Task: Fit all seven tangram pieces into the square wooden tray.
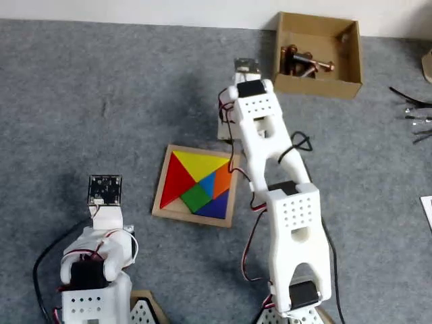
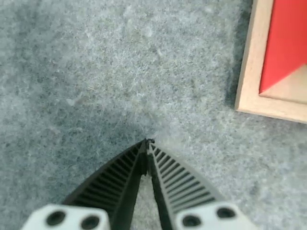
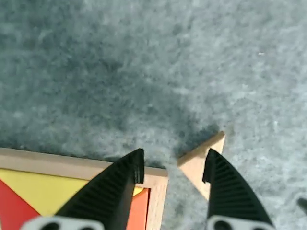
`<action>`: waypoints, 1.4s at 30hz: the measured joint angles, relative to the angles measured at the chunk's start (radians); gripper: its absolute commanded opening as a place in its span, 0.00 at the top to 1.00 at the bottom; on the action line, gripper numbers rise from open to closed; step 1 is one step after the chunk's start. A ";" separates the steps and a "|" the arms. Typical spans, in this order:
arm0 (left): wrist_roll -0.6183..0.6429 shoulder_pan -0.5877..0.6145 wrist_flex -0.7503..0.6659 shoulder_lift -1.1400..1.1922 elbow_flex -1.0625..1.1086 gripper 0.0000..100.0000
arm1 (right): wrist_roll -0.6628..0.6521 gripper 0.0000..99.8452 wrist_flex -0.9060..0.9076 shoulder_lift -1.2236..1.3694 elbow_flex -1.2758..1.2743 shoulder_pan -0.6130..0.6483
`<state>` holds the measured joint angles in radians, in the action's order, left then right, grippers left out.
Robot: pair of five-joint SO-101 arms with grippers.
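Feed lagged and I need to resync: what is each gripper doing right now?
Left gripper: shut, empty, over carpet beside the wooden tray.
Right gripper: open, over a plain wooden triangle, nothing gripped.

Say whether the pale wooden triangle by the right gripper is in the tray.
Out. The wooden triangle lies on the grey carpet, just off a corner of the tray, by the open right gripper.

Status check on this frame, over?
Left gripper shut above carpet beside tray. Right gripper open above plain wooden triangle outside tray corner. Bare gap shows beside red piece.
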<state>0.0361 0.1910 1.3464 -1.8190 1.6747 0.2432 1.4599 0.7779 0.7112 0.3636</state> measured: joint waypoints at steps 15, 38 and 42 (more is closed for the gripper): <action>0.000 0.000 0.000 0.000 0.000 0.99 | 0.008 0.81 0.002 0.002 0.000 -0.054; 0.000 0.002 0.000 0.000 0.000 0.99 | -0.044 0.90 0.029 0.066 -0.031 -0.061; 0.000 0.003 0.000 0.000 0.000 0.99 | -0.049 0.90 0.029 0.066 -0.031 -0.063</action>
<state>0.0361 0.1941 1.3464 -1.8190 1.6747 0.1941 1.4891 0.8439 0.6805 0.3007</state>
